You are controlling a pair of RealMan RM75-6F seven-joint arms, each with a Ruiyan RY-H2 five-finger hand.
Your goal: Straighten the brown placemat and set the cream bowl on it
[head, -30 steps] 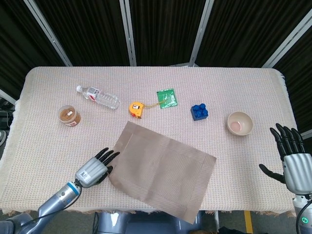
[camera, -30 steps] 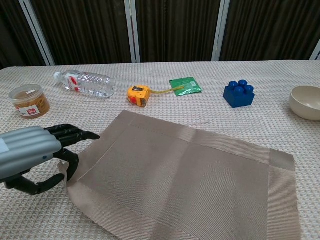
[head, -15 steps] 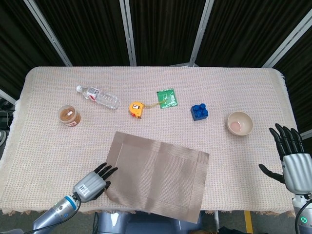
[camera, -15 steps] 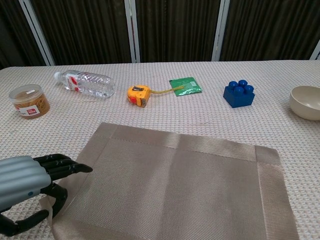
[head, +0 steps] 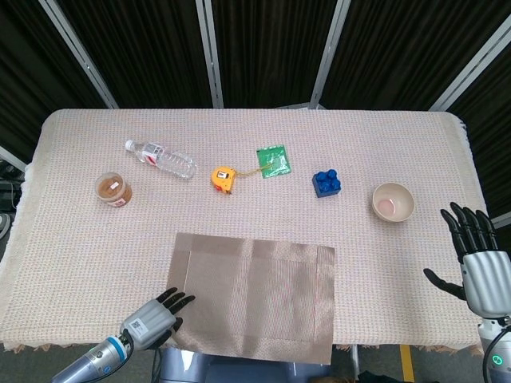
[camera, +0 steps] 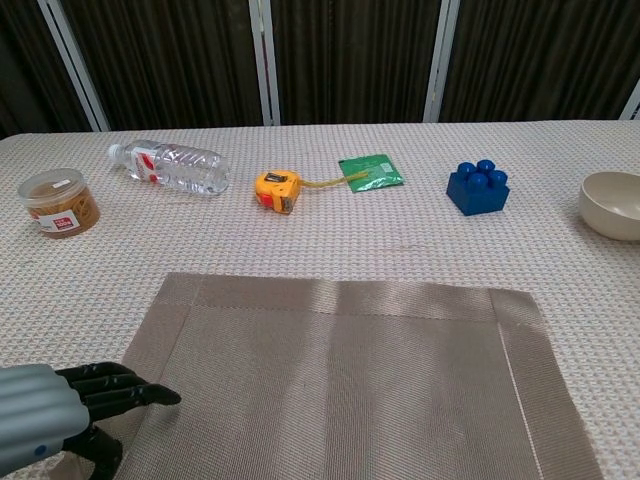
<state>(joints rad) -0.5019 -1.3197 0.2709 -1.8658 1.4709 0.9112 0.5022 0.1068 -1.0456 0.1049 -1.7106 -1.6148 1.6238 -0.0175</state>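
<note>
The brown placemat [head: 255, 295] [camera: 340, 390] lies at the near middle of the table, its edges about square with the table's. Its near edge reaches the table's front edge. My left hand [head: 150, 321] [camera: 60, 415] is opening to let go of the mat's near-left corner, fingers on top and thumb below. The cream bowl [head: 393, 202] [camera: 612, 204] stands upright and empty on the cloth at the right, well apart from the mat. My right hand [head: 479, 267] hovers over the table's right side, near the bowl, fingers spread and holding nothing; the chest view does not show it.
Along the far half stand a clear water bottle [head: 161, 159] lying on its side, a brown-lidded jar [head: 113, 190], a yellow tape measure [head: 223, 178], a green packet [head: 273, 160] and a blue toy block [head: 326, 183]. A woven cloth covers the table.
My left hand has drawn back toward me with the mat's corner, turning the mat from a slant to square with the table. The right hand and bowl stayed put.
</note>
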